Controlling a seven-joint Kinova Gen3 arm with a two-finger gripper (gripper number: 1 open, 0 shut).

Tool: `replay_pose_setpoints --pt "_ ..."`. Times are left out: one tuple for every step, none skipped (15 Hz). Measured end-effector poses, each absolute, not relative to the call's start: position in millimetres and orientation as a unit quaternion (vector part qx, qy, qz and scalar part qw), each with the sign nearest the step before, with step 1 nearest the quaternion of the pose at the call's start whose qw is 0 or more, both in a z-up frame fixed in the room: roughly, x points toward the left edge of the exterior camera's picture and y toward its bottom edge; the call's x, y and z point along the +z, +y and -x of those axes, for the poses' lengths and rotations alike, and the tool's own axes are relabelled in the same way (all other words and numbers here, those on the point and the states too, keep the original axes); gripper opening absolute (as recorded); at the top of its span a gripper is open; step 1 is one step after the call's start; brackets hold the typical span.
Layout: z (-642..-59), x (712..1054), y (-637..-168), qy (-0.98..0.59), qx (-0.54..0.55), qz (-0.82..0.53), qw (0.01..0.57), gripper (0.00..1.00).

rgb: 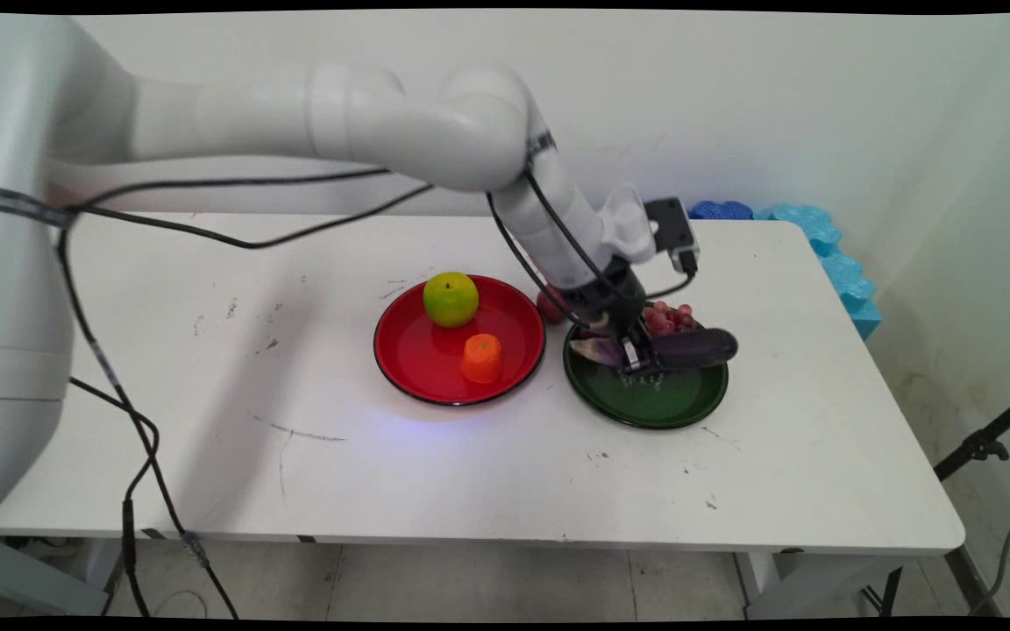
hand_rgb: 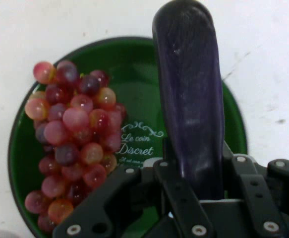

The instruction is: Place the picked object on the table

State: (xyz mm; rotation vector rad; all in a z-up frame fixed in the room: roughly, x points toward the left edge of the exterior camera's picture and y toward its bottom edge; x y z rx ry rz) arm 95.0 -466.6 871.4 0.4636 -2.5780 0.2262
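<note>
The long dark purple plastic eggplant [hand_rgb: 191, 99] is clamped in the black two-finger gripper [rgb: 641, 358], low over the round green plate [rgb: 654, 405], beside a bunch of red grapes [hand_rgb: 72, 144]. Not released. The red plate [rgb: 422, 364] nearby holds a green apple [rgb: 450, 299] and an orange carrot piece [rgb: 481, 358].

The white arm [rgb: 338, 118] reaches from the left across the table's far side, its wrist angled down and rightward, the black gripper [rgb: 636, 355] clamped, its fingers [hand_rgb: 171, 186] pressed in.
</note>
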Motion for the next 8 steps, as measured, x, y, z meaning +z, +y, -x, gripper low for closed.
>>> replay_pose_setpoints --pt "-101 885 -458 -0.948 0.083 -0.167 0.259 0.00" --pt "-107 895 -450 -0.947 0.081 -0.163 0.263 0.00" --pt "-115 905 -440 -0.948 0.079 -0.158 0.266 0.00" --pt "-124 912 -430 -0.948 0.076 -0.153 0.268 0.00" --pt "-132 917 -421 -0.949 0.073 -0.149 0.267 0.00" --pt "-141 919 -411 -0.950 0.071 -0.145 0.266 0.00" --pt "-150 919 -401 -0.952 0.067 -0.140 0.265 0.00" --pt "-156 917 -392 -0.953 0.063 -0.135 0.263 0.00"
